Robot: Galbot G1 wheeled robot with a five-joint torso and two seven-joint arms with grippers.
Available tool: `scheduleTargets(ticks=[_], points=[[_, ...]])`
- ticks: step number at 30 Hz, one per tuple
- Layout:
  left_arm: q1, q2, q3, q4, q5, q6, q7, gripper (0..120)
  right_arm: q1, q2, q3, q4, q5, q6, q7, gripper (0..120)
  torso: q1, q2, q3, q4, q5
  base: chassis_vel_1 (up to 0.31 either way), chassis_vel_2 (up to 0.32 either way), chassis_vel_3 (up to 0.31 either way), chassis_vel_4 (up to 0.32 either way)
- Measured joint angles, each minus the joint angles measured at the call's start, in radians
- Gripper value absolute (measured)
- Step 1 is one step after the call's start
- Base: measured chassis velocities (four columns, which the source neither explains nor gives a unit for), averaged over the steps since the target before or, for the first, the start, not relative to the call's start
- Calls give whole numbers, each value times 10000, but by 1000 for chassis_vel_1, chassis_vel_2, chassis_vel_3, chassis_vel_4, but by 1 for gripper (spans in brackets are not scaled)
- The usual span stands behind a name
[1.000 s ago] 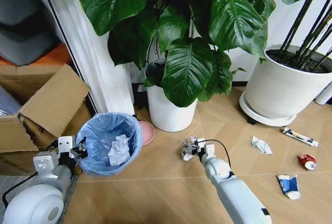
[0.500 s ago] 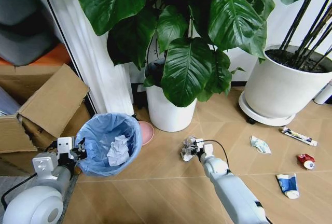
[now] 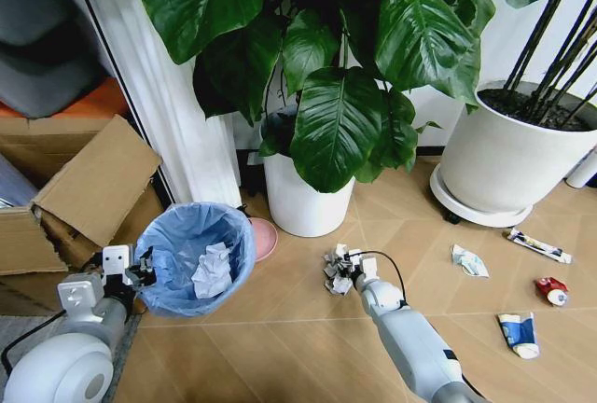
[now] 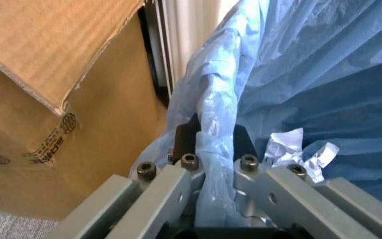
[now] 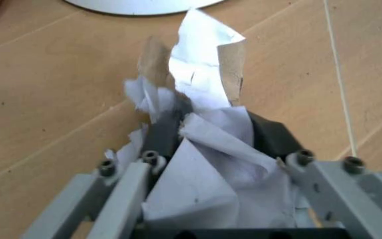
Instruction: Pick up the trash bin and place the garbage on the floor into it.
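While my left claw (image 3: 142, 270) is clamped on the rim of the small round black trash bin lined with crinkled light-blue plastic (image 3: 198, 256), holding it upright with its mouth facing up near the cardboard box (image 3: 70, 188), I judge the step in hand to be grasping litter. One white paper wad (image 3: 211, 270) already lies inside. My right claw (image 3: 340, 270) is closing around a crumpled white paper wad (image 5: 201, 149) low over the tan chevron wood-look floor (image 3: 308, 328), in front of the white plant pot (image 3: 303, 200). That wad has no clear long axis; its loose flap pokes out past my fingertips. Next I would need to lift it, swing left, and release above the bin's opening. Wrappers (image 3: 519, 334) remain farther right.
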Motion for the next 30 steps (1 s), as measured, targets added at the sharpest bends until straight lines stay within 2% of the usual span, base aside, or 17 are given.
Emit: scheduleTargets(ticks=[1, 3, 7, 10, 15, 18, 19, 22, 23, 28, 29, 30], points=[[-3, 1, 3, 2, -1, 0, 0, 0, -6, 0, 4, 0, 0, 0, 3, 28, 0, 0, 0, 0, 0, 0, 0, 0, 0], [-17, 2, 12, 15, -9, 4, 0, 0, -41, -10, 24, 0, 0, 3, 18, 16, 0, 0, 0, 0, 1, 0, 0, 0, 0], [-31, 3, 23, 16, -25, 12, 0, 0, -63, -20, 94, 21, 22, 16, 64, 8, 0, 0, 0, 1, 2, 0, 0, 0, 0], [-48, 5, 24, 16, -36, 18, 1, 0, -134, -67, 161, 251, 145, 13, 176, 2, 0, 0, 0, 0, 3, 0, 0, 0, 0], [-36, -9, 31, 16, -38, 28, 1, 0, -404, -281, 208, 1105, 571, -96, 256, 2, 0, 0, 1, 1, 3, 0, 0, 0, 0], [-8, -36, 40, 16, -33, 36, -2, 0, -821, -615, 42, 2597, 1336, -423, 410, 2, 0, 0, 0, -1, 0, 0, 0, 0, 0], [-8, -36, 40, 16, -33, 36, -2, 0, -821, -615, 42, 2597, 1336, -423, 410, 2, 0, 0, 0, -1, 0, 0, 0, 0, 0], [26, -41, 38, 35, -24, 53, -8, 0, -1338, -1109, -311, 4839, 2191, -905, 625, 2, 0, 0, -1, 1, 0, 0, 0, 0, 0], [26, -41, 38, 35, -24, 53, -8, 0, -1338, -1109, -311, 4839, 2191, -905, 625, 2, 0, 0, -1, 1, 0, 0, 0, 0, 0], [24, -34, -3, 149, -97, 71, -63, 0, -1672, -1836, -465, 8477, 2916, -1555, 878, 2, 0, 0, 0, 1, 0, 0, 0, 0, 0], [24, -34, -3, 149, -97, 71, -63, 0, -1672, -1836, -465, 8477, 2916, -1555, 878, 2, 0, 0, 0, 1, 0, 0, 0, 0, 0], [10, -40, -4, 186, -109, 72, -72, 0, -1665, -2003, -501, 9065, 3177, -1729, 1005, 2, 0, 1, -1, 1, 2, 0, 0, 0, 0]])
